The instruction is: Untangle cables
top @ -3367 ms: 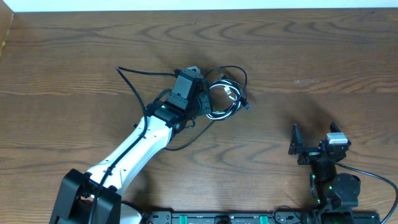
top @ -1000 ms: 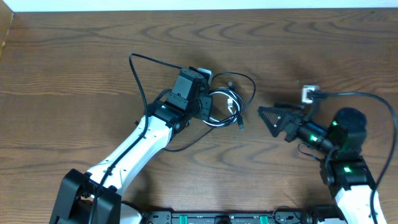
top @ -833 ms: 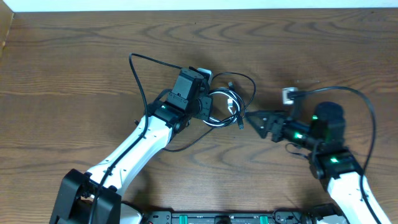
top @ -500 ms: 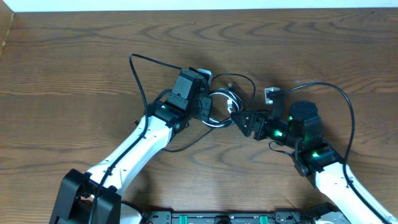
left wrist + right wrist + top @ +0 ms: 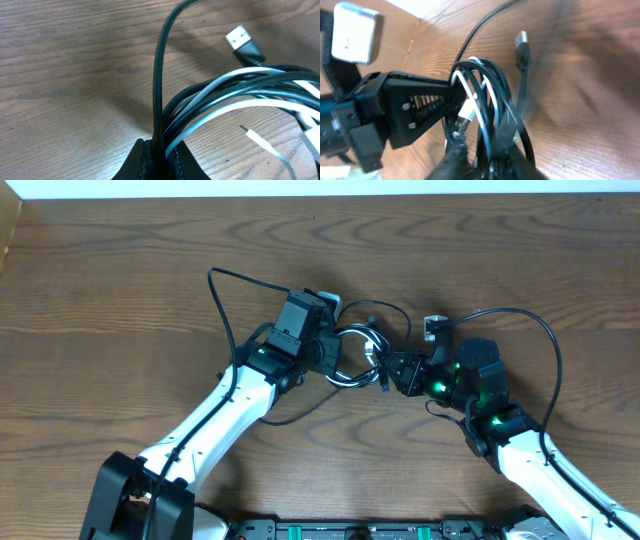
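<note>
Brown wood desk [image 5: 120,260], with the cables [image 5: 362,348] near its middle, wound into one coil of black strands and a white one. The left pincer [image 5: 328,352] is clenched on the coil's left side. The left wrist view shows a black strand pinched at the tips, with more strands crowding in beside it.

Change: a second ago the right pincer [image 5: 388,366] sat off to the right, spread wide and clear of the coil. Now it has come in to the coil's right edge and clamped down. The right wrist view shows black and white strands running between its fingers. The coil itself has barely shifted.

My read: both sides are gripped, ready to pull apart. Nothing is separated yet, so it's early in the task.

Hard to make out:
- Which strands the right pincer actually has; the bottom of that view is blurred.
- From above, the left arm covers the coil's left part.
- A black tail [image 5: 211,273] loops off to the lower left and then passes under that arm, end hidden.
- One plug [image 5: 242,42] sticks out from the coil; I can't place the other ends.
</note>
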You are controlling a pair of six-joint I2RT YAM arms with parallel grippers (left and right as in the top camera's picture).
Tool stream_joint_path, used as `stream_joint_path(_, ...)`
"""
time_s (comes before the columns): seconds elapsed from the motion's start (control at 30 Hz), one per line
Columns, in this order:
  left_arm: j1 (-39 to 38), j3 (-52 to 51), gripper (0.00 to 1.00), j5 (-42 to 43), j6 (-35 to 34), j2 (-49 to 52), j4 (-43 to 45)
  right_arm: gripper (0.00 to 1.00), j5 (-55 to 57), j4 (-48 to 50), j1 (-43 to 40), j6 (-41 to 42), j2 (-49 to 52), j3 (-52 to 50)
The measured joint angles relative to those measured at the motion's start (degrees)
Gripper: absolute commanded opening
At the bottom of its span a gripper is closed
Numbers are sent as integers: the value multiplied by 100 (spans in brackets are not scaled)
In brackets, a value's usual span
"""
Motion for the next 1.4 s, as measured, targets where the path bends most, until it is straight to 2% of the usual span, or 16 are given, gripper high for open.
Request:
stream_joint_path(0.27,7,0,7,35,2,0,-7,1,-914,796,-24,96,0,0)
stream_joint_path(0.5,-9,-2,8,55,50,0,-52,1,-2098,1873,-487,190,2,15)
stream_joint_path(0.87,-13,-15,8,-752,133,0,-566,1,-2774,1965,-1812,358,4,15)
stream_joint_path(1.1,-35,-20,8,-1475,151,0,-785,1,-3130,2328,-3134,699,4,17)
stream_joint_path(1.33,-28,-20,8,-2332,151,0,-828,2,-3235,2065,-3832,603,4,17)
stream_joint_path(1.4,-28,-20,8,-2459,149,0,-813,6,-3213,1932,-3869,433,4,20)
